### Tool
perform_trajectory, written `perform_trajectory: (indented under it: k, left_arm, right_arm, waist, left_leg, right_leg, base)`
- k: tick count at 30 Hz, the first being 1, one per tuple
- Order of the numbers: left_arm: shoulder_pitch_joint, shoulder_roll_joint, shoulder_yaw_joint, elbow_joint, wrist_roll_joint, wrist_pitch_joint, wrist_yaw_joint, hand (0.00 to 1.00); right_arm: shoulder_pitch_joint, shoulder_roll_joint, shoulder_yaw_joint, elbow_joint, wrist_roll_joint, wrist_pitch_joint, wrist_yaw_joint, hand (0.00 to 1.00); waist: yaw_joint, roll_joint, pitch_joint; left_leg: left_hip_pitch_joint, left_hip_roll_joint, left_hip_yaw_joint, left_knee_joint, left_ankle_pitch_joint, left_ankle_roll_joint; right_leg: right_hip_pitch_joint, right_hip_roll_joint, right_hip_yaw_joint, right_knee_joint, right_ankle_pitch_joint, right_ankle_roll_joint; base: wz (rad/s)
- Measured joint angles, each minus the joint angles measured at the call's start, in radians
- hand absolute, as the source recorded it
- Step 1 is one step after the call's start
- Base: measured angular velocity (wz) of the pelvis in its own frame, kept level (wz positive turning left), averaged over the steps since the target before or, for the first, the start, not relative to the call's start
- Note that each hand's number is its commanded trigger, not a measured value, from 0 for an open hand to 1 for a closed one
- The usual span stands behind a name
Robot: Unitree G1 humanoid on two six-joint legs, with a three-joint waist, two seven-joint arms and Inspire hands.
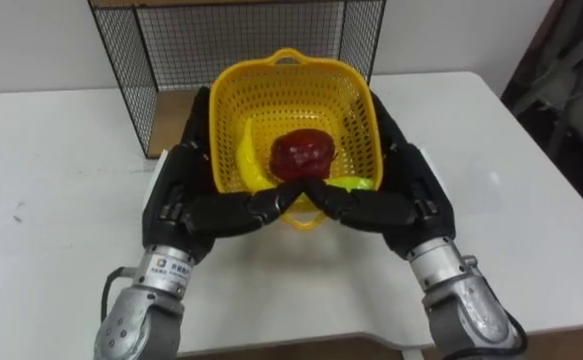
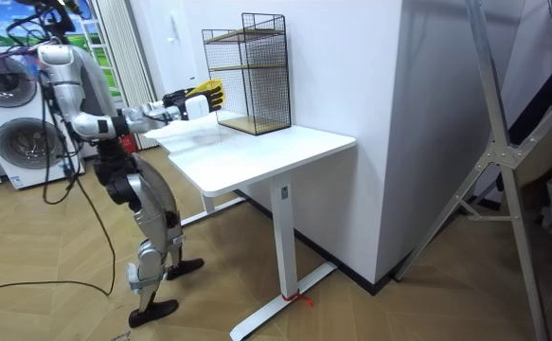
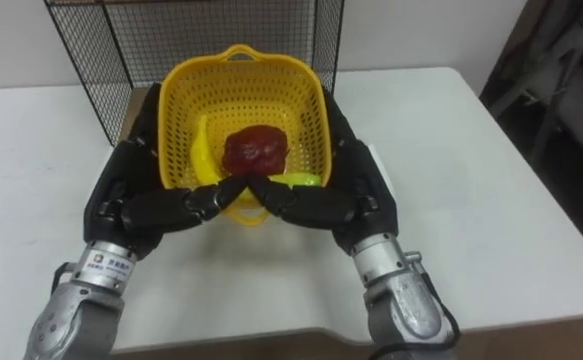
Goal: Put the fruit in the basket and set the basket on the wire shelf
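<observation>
A yellow mesh basket (image 1: 291, 65) is held between my two hands just in front of the black wire shelf (image 1: 141, 60). Inside lie a dark red fruit (image 1: 303, 152), a banana (image 1: 249, 160) along the left wall and a yellow-green fruit (image 1: 356, 183) at the near right. My left hand (image 1: 176, 195) clasps the basket's left side and my right hand (image 1: 416, 190) its right side. Their fingers run along the walls, and the thumbs meet over the near rim. In the room view the basket (image 2: 209, 95) hangs above the table, close to the wire shelf (image 2: 252, 71).
The white table (image 1: 51, 200) stretches to both sides, with its right edge (image 1: 531, 130) near dark clutter. The shelf has a wooden bottom board (image 1: 176, 110) and an upper level (image 2: 242, 36). I stand at the table's long side on the room view's left.
</observation>
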Motion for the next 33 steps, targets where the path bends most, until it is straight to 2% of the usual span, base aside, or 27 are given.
perform_trajectory:
  k: [1, 2, 3, 4, 5, 6, 7, 8, 9, 10, 11, 12, 13, 15, 16, 17, 18, 21, 24, 28, 31, 33]
  left_arm:
    - [0.0, 0.001, 0.001, 0.0, 0.0, 0.0, 0.0, 0.0]
    - [0.0, 0.0, 0.002, 0.0, 0.0, 0.0, 0.0, 0.0]
    - [0.0, -0.001, -0.001, 0.0, 0.0, 0.0, 0.0, 0.0]
    - [0.0, -0.001, -0.002, 0.0, 0.0, 0.0, 0.0, 0.0]
    - [0.004, 0.003, -0.002, 0.0, -0.004, 0.0, 0.0, 0.0]
    - [0.004, 0.006, -0.002, 0.0, -0.007, 0.0, 0.0, 0.0]
    - [0.004, 0.009, -0.002, -0.001, -0.008, 0.0, 0.0, 0.0]
    - [0.003, 0.01, -0.006, -0.003, -0.007, 0.0, 0.0, 0.0]
    - [0.002, 0.008, -0.011, -0.002, -0.006, 0.0, 0.0, 0.0]
    - [0.002, 0.008, -0.012, -0.002, -0.005, 0.0, 0.0, 0.0]
    - [-0.002, 0.008, -0.009, -0.003, -0.005, -0.001, 0.0, 0.0]
    - [-0.011, 0.008, -0.008, -0.003, -0.005, -0.002, 0.0, 0.0]
    - [-0.015, 0.008, -0.007, -0.003, -0.005, -0.002, 0.0, 0.0]
    - [-0.03, 0.008, -0.006, -0.003, -0.005, -0.002, 0.0, 0.0]
    - [-0.033, 0.007, -0.004, -0.003, -0.006, -0.002, 0.0, 0.0]
    - [-0.04, 0.003, -0.004, 0.004, -0.006, -0.002, 0.0, 0.0]
    - [-0.051, -0.001, -0.003, 0.005, -0.005, -0.001, 0.001, 0.0]
    - [-0.062, -0.002, -0.003, 0.007, -0.004, 0.001, 0.008, 0.0]
    - [-0.064, -0.002, -0.003, 0.013, -0.004, 0.008, 0.012, 0.0]
    - [-0.082, -0.004, -0.004, 0.034, -0.004, 0.02, 0.014, 0.0]
    - [-0.12, -0.004, -0.004, 0.075, -0.003, 0.048, 0.014, 0.0]
    - [-0.179, -0.003, -0.003, 0.135, -0.001, 0.062, 0.014, 0.0]
  right_arm:
    - [0.0, 0.0, 0.0, -0.003, 0.0, 0.0, 0.0, 0.0]
    - [0.0, 0.0, 0.0, -0.006, 0.004, 0.0, 0.0, 0.0]
    - [0.0, 0.0, -0.001, -0.006, 0.003, 0.0, 0.0, 0.0]
    - [0.0, 0.001, -0.001, -0.006, 0.0, 0.0, 0.0, 0.0]
    - [-0.001, 0.003, 0.0, -0.006, -0.001, 0.0, 0.0, 0.0]
    - [-0.002, 0.003, 0.0, -0.006, -0.001, 0.0, 0.0, 0.0]
    - [-0.003, 0.002, 0.0, -0.006, -0.001, 0.0, 0.0, 0.0]
    - [-0.004, 0.0, 0.0, -0.006, 0.001, -0.001, 0.0, 0.0]
    - [-0.003, 0.0, 0.0, -0.005, 0.006, -0.001, -0.001, 0.0]
    - [-0.002, -0.001, -0.002, -0.004, 0.007, -0.001, -0.001, 0.0]
    - [-0.003, 0.001, -0.008, -0.004, 0.012, -0.001, -0.001, 0.0]
    - [-0.008, 0.002, -0.011, -0.004, 0.009, -0.001, 0.0, 0.0]
    - [-0.009, 0.002, -0.013, -0.004, 0.006, -0.001, 0.0, 0.0]
    - [-0.008, 0.0, -0.014, 0.001, 0.008, -0.001, 0.0, 0.0]
    - [-0.008, 0.0, -0.013, 0.001, 0.009, -0.001, 0.0, 0.0]
    - [-0.009, 0.002, -0.014, 0.005, 0.012, 0.001, -0.004, 0.0]
    - [-0.028, 0.002, -0.013, 0.009, 0.012, 0.002, -0.014, 0.0]
    - [-0.071, 0.003, -0.014, 0.019, 0.012, 0.003, -0.025, 0.0]
    - [-0.074, 0.009, -0.012, 0.021, 0.015, 0.008, -0.032, 0.0]
    - [-0.092, 0.012, -0.01, 0.052, 0.029, 0.016, -0.048, 0.0]
    - [-0.1, 0.011, -0.004, 0.073, 0.052, 0.019, -0.069, 0.0]
    - [-0.132, 0.011, -0.004, 0.128, 0.088, 0.022, -0.081, 0.0]
  waist:
    - [-0.001, 0.001, 0.0009]
    - [-0.005, 0.003, 0.0034]
    - [-0.006, 0.003, 0.0057]
    - [-0.004, 0.0, 0.007]
    - [-0.002, -0.005, 0.0111]
    - [-0.003, -0.012, 0.015]
    - [-0.004, -0.014, 0.0161]
    - [-0.005, -0.013, 0.0159]
    - [-0.004, -0.005, 0.0215]
    - [-0.006, 0.0, 0.0236]
    - [-0.005, 0.008, 0.0272]
    - [-0.006, 0.015, 0.0317]
    - [-0.008, 0.018, 0.0329]
    - [-0.008, 0.018, 0.033]
    - [-0.007, 0.017, 0.0324]
    - [-0.01, 0.027, 0.0287]
    - [-0.007, 0.035, 0.0285]
    - [-0.006, 0.037, 0.0294]
    - [-0.006, 0.039, 0.0266]
    - [-0.01, 0.043, 0.0224]
    - [-0.008, 0.044, 0.0226]
    - [-0.008, 0.048, 0.0259]
  left_leg:
    - [-0.003, -0.006, 0.0, 0.009, -0.007, 0.003]
    - [-0.01, -0.022, 0.006, 0.03, -0.031, 0.011]
    - [-0.017, -0.027, 0.017, 0.053, -0.059, 0.022]
    - [-0.014, -0.034, 0.02, 0.061, -0.071, 0.026]
    - [0.001, -0.046, 0.026, 0.066, -0.089, 0.036]
    - [0.016, -0.062, 0.029, 0.067, -0.102, 0.046]
    - [0.019, -0.071, 0.027, 0.069, -0.109, 0.05]
    - [0.031, -0.078, 0.025, 0.074, -0.124, 0.06]
    - [0.048, -0.077, 0.018, 0.07, -0.133, 0.065]
    - [0.059, -0.075, 0.01, 0.065, -0.136, 0.067]
    - [0.077, -0.071, -0.005, 0.05, -0.139, 0.07]
    - [0.09, -0.067, -0.012, 0.039, -0.14, 0.072]
    - [0.095, -0.066, -0.018, 0.036, -0.14, 0.072]
    - [0.114, -0.067, -0.033, 0.022, -0.141, 0.072]
    - [0.118, -0.07, -0.035, 0.019, -0.142, 0.071]
    - [0.125, -0.069, -0.052, 0.016, -0.145, 0.065]
    - [0.13, -0.061, -0.057, 0.0, -0.144, 0.06]
    - [0.157, -0.038, -0.058, -0.052, -0.122, 0.047]
    - [0.196, -0.02, -0.058, -0.084, -0.122, 0.037]
    - [0.209, -0.01, -0.058, -0.087, -0.12, 0.031]
    - [0.211, -0.005, -0.057, -0.086, -0.117, 0.028]
    - [0.21, -0.001, -0.056, -0.087, -0.116, 0.027]
  right_leg:
    - [0.001, -0.006, -0.002, 0.0, -0.005, 0.004]
    - [0.005, -0.019, -0.009, 0.011, -0.019, 0.012]
    - [0.006, -0.035, -0.016, 0.046, -0.039, 0.024]
    - [-0.003, -0.045, -0.015, 0.079, -0.048, 0.034]
    - [-0.03, -0.063, -0.019, 0.173, -0.053, 0.045]
    - [-0.064, -0.086, -0.016, 0.274, -0.043, 0.057]
    - [-0.081, -0.096, -0.016, 0.321, -0.031, 0.062]
    - [-0.117, -0.11, -0.015, 0.404, 0.006, 0.071]
    - [-0.148, -0.109, -0.013, 0.465, 0.062, 0.07]
    - [-0.158, -0.107, -0.014, 0.485, 0.078, 0.072]
    - [-0.176, -0.103, -0.016, 0.484, 0.067, 0.078]
    - [-0.202, -0.09, -0.02, 0.454, 0.036, 0.067]
    - [-0.213, -0.087, -0.019, 0.424, 0.025, 0.064]
    - [-0.236, -0.07, -0.022, 0.203, 0.024, 0.055]
    - [-0.235, -0.068, -0.021, 0.136, 0.042, 0.053]
    - [-0.229, -0.057, -0.023, 0.099, 0.12, 0.043]
    - [-0.215, -0.053, -0.034, 0.066, 0.135, 0.035]
    - [-0.174, -0.029, -0.051, -0.007, 0.176, 0.024]
    - [-0.114, 0.0, -0.052, -0.066, 0.2, 0.018]
    - [-0.089, 0.01, -0.053, -0.109, 0.211, 0.017]
    - [-0.089, 0.019, -0.053, -0.114, 0.22, 0.009]
    - [-0.084, 0.024, -0.053, -0.125, 0.228, 0.007]
  base:
    - [0.12]
    - [0.09]
    - [0.08]
    - [0.03]
    - [0.0]
    - [0.05]
    - [0.15]
    - [0.12]
    - [0.1]
    - [0.06]
    - [0.12]
    - [0.15]
    - [0.23]
    - [0.22]
    - [0.25]
    - [0.19]
    - [0.13]
    - [0.0]
    - [-0.05]
    - [-0.01]
    - [-0.03]
    - [0.0]
